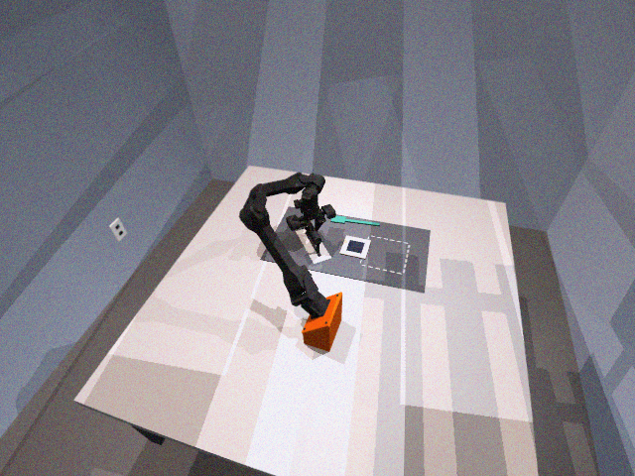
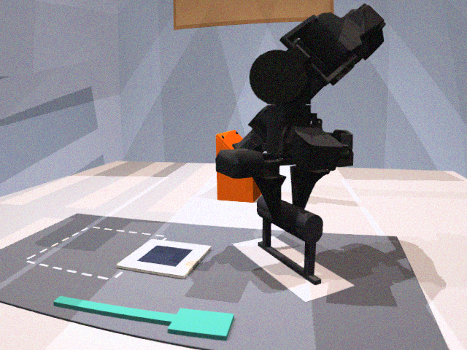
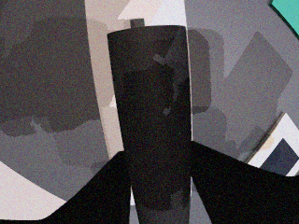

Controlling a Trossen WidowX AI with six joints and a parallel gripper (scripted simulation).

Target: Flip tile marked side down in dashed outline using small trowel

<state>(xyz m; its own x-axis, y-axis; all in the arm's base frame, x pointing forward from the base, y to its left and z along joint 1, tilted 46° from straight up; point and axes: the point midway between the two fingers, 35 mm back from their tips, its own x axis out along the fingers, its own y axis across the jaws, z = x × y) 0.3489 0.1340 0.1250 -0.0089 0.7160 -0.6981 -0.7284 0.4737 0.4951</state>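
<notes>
The small trowel (image 1: 321, 259) (image 2: 309, 226) (image 3: 151, 93) has a black bar handle on two posts over a flat pale blade, which appears to lie flat on the grey mat (image 1: 418, 271) (image 2: 271, 324). My gripper (image 1: 312, 235) (image 2: 286, 211) (image 3: 156, 155) is shut on the handle from above, one finger on each side. The white tile (image 1: 355, 247) (image 2: 166, 256) (image 3: 280, 159) lies flat beside the trowel, dark square up. Its edge reaches the near side of the dashed outline (image 1: 406, 261) (image 2: 102, 278); most of the tile is outside it.
A teal paddle-shaped object (image 1: 353, 221) (image 2: 203, 323) (image 3: 291, 11) lies flat near the mat's edge farthest from the arm's base. The orange base (image 1: 320, 330) (image 2: 236, 188) stands on the table on the mat's other side.
</notes>
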